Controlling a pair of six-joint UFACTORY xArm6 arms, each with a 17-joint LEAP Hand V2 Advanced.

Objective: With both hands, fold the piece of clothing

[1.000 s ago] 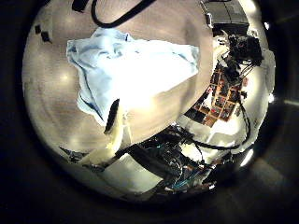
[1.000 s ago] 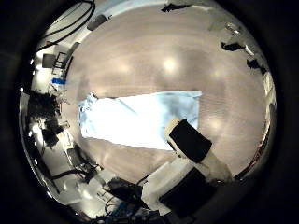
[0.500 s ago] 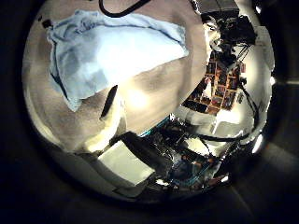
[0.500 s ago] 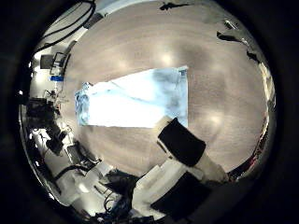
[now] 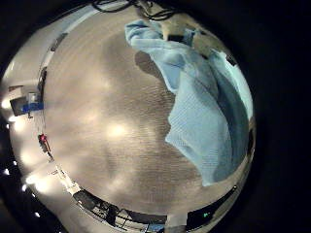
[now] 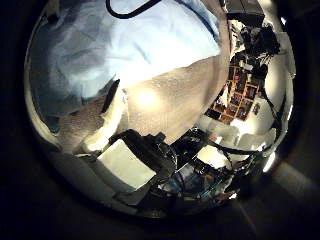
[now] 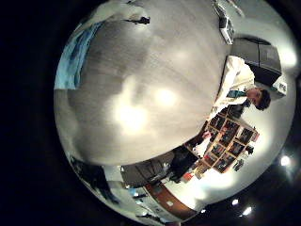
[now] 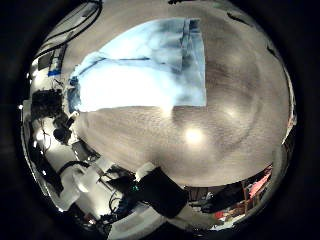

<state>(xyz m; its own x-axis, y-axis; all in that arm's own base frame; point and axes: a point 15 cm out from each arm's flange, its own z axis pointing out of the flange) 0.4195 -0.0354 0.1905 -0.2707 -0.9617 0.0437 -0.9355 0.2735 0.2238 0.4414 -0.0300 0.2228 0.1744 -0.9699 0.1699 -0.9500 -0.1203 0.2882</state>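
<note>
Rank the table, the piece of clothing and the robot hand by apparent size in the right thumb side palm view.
1. table
2. piece of clothing
3. right robot hand, only partly in view and nearest the camera, so its place is unsure.

One garment, one table, parts of two hands

A single light blue piece of clothing [image 8: 145,68] lies on one wood-grain table [image 8: 220,110]; it also fills the upper right of the left little finger side palm view and the upper left of the left thumb side palm view. Part of the left hand [image 6: 125,165] shows low in its own thumb side view, part of the right hand [image 8: 160,190] low in its own.
</note>
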